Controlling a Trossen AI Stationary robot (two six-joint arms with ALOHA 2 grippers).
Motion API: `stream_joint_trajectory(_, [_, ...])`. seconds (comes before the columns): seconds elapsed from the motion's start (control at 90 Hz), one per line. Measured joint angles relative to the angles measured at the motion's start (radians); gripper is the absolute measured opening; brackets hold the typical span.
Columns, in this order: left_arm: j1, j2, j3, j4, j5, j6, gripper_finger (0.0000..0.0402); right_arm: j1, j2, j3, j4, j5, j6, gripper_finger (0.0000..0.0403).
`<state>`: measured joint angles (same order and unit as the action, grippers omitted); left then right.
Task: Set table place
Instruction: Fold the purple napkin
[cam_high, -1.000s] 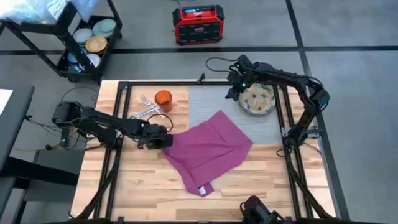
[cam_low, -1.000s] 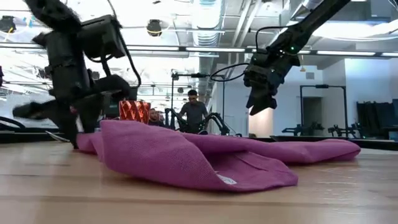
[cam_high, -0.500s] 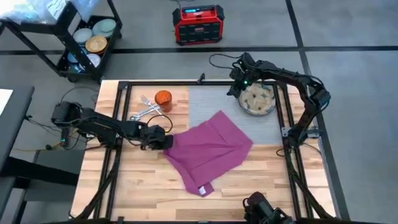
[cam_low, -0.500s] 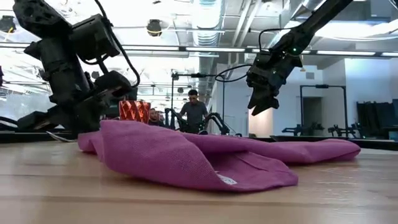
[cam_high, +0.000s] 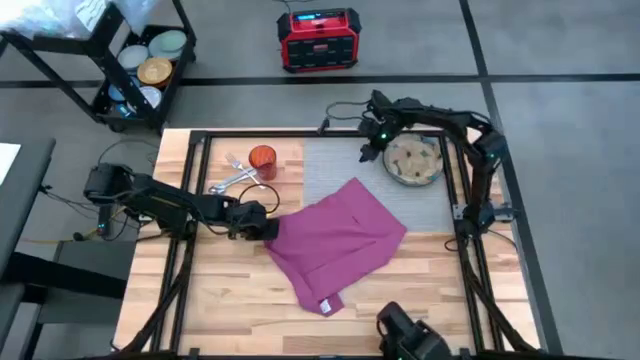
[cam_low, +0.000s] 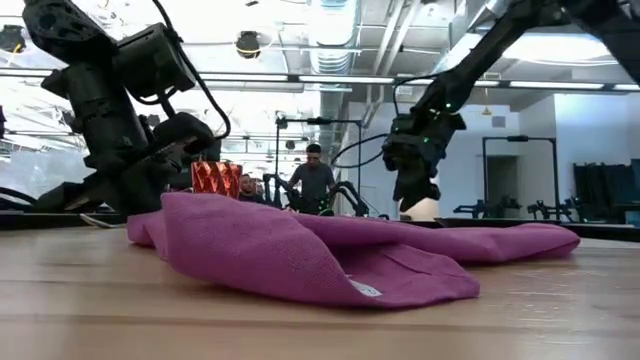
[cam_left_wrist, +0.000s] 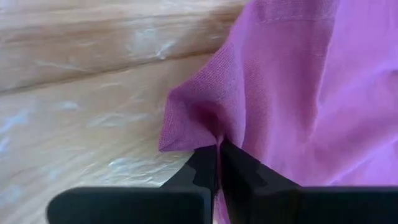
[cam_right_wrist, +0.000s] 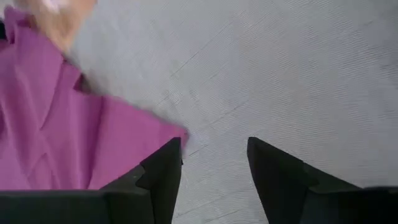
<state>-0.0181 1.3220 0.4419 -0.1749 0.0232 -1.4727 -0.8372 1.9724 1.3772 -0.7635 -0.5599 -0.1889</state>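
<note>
**Left gripper pinching napkin corner, right gripper spread above the mat**

Your table (cam_high: 230, 290) of light planks carries the whole set. The grey mat (cam_high: 335, 165) lies on its far right half. The magenta napkin (cam_high: 335, 240) is rumpled and unfolded, lying at an angle, partly on the mat's near edge and partly on bare wood, with one corner reaching toward the table's near side.

Your left arm lies low across the table from the left edge. The left gripper (cam_high: 262, 226) sits at the napkin's left corner, fingers pressed together on a fold of the cloth; the left wrist view shows the fabric caught right between the tips (cam_left_wrist: 219, 155).

Your right arm reaches in from the right side. The right gripper (cam_high: 370, 145) hangs over the mat's far part, just beside the plate, fingers spread with nothing between them; the right wrist view shows bare mat in the gap, the napkin's edge off to one side.

The plate (cam_high: 413, 161) sits on the mat's far right corner. The orange cup (cam_high: 262, 158) stands on the wood left of the mat, near the far edge. The steel cutlery (cam_high: 234, 176) lies in a loose pile touching the cup's left side; you can't separate the pieces from here.
</note>
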Motion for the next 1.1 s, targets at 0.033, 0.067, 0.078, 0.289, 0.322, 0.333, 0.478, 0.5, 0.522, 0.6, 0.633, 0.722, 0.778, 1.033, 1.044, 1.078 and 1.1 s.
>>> stream_joint_trajectory(0.033, [0.000, 0.000, 0.000, 0.000, 0.000, 0.005, 0.0000, 0.011, -0.003, 0.001, -0.005, -0.002, -0.002, 0.0173])
stream_joint_trajectory(0.067, [0.000, 0.000, 0.000, 0.000, 0.001, 0.011, 0.0000, 0.025, -0.006, 0.001, -0.008, -0.002, -0.005, 0.0173])
stream_joint_trajectory(0.078, [0.000, 0.000, 0.000, 0.000, 0.001, 0.012, 0.0000, 0.029, -0.006, 0.001, -0.009, -0.002, -0.007, 0.0173])
stream_joint_trajectory(0.289, [0.003, 0.000, 0.000, 0.001, 0.005, 0.037, 0.0000, 0.088, 0.020, 0.000, 0.010, 0.042, -0.029, 0.0173])
stream_joint_trajectory(0.322, [0.003, 0.000, 0.000, 0.001, 0.005, 0.037, 0.0000, 0.093, 0.031, -0.001, 0.003, 0.043, -0.029, 0.0173])
stream_joint_trajectory(0.333, [0.003, 0.000, 0.000, 0.001, 0.006, 0.037, 0.0000, 0.094, 0.034, -0.001, 0.002, 0.043, -0.029, 0.0173])
stream_joint_trajectory(0.478, [0.003, 0.000, 0.000, 0.001, 0.006, 0.045, 0.0000, 0.114, 0.046, -0.016, 0.001, 0.048, -0.029, 0.0173])
stream_joint_trajectory(0.5, [0.003, 0.000, 0.000, 0.002, 0.006, 0.047, 0.0000, 0.119, 0.046, -0.020, 0.003, 0.051, -0.029, 0.0173])
stream_joint_trajectory(0.522, [0.003, 0.000, 0.000, 0.002, 0.006, 0.050, 0.0000, 0.123, 0.046, -0.023, 0.004, 0.053, -0.030, 0.0173])
stream_joint_trajectory(0.6, [0.003, 0.000, 0.000, 0.001, 0.006, 0.052, 0.0000, 0.141, 0.046, -0.028, -0.007, 0.054, -0.029, 0.0173])
stream_joint_trajectory(0.633, [0.003, 0.000, 0.000, 0.001, 0.006, 0.055, 0.0000, 0.150, 0.046, -0.029, -0.002, 0.053, -0.030, 0.0173])
stream_joint_trajectory(0.722, [0.003, 0.000, 0.000, 0.001, 0.006, 0.057, 0.0000, 0.172, 0.046, -0.043, 0.006, 0.053, -0.029, 0.0173])
stream_joint_trajectory(0.778, [0.003, 0.000, 0.000, 0.001, 0.006, 0.058, 0.0000, 0.188, 0.046, -0.055, 0.014, 0.053, -0.029, 0.0173])
stream_joint_trajectory(1.033, [0.003, 0.000, 0.000, 0.001, 0.006, 0.063, 0.0000, 0.236, 0.041, -0.088, 0.046, 0.113, -0.025, 0.0162])
stream_joint_trajectory(1.044, [0.003, 0.000, 0.000, 0.001, 0.005, 0.063, 0.0000, 0.236, 0.041, -0.088, 0.046, 0.114, -0.024, 0.0159])
stream_joint_trajectory(1.078, [0.003, 0.000, 0.000, 0.001, 0.003, 0.063, 0.0000, 0.235, 0.041, -0.088, 0.048, 0.122, -0.023, 0.0147])
stream_joint_trajectory(1.1, [0.003, 0.000, 0.000, 0.001, 0.002, 0.063, 0.0000, 0.235, 0.041, -0.088, 0.049, 0.133, -0.022, 0.0135])
